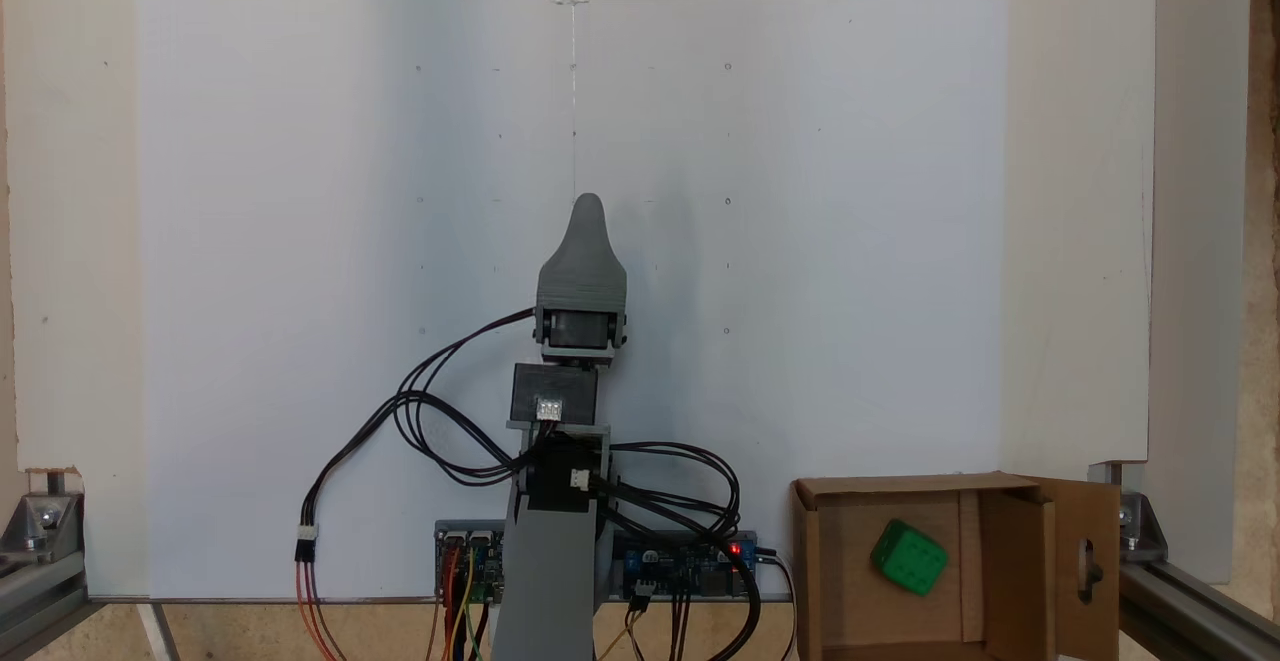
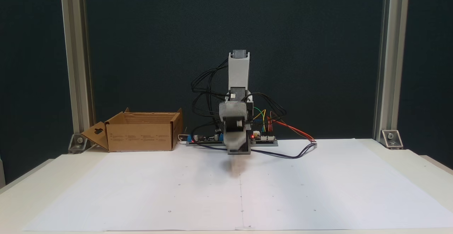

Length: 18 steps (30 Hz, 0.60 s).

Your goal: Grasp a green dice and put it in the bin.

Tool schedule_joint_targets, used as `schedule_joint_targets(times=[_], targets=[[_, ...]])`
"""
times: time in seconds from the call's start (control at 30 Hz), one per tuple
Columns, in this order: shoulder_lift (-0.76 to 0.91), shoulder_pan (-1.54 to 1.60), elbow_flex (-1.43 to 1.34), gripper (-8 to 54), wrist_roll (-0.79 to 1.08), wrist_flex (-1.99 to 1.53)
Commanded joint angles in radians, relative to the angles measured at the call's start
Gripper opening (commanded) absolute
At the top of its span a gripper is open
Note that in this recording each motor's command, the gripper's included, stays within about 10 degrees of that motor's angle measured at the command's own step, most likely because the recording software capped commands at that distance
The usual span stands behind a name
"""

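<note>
The green dice (image 1: 908, 558) lies inside the bin (image 1: 820, 581), at about four o'clock from the arm in a fixed view, so the task looks complete. The claw (image 1: 587, 216) sits centred over the counter (image 2: 141, 191) (spread or pressed together, I cannot tell).

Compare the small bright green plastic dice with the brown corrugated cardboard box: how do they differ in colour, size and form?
Colour: the small bright green plastic dice is vivid green; the brown corrugated cardboard box is dull brown.
Size: the dice is far smaller and lies inside the box.
Form: the dice is a closed cube with rounded edges and pips; the box is open-topped, with a side flap bearing a keyhole cutout.
Shared: both have a square, boxy shape.
</note>
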State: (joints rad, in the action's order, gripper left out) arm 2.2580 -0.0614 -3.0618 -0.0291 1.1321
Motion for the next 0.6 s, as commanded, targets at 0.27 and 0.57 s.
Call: schedule_joint_targets(times=[0.27, 0.57], targets=[[0.109, -0.011, -0.067, 45.2, -0.018, 0.390], [0.106, 0.000, -0.067, 45.1, -0.020, 0.353]])
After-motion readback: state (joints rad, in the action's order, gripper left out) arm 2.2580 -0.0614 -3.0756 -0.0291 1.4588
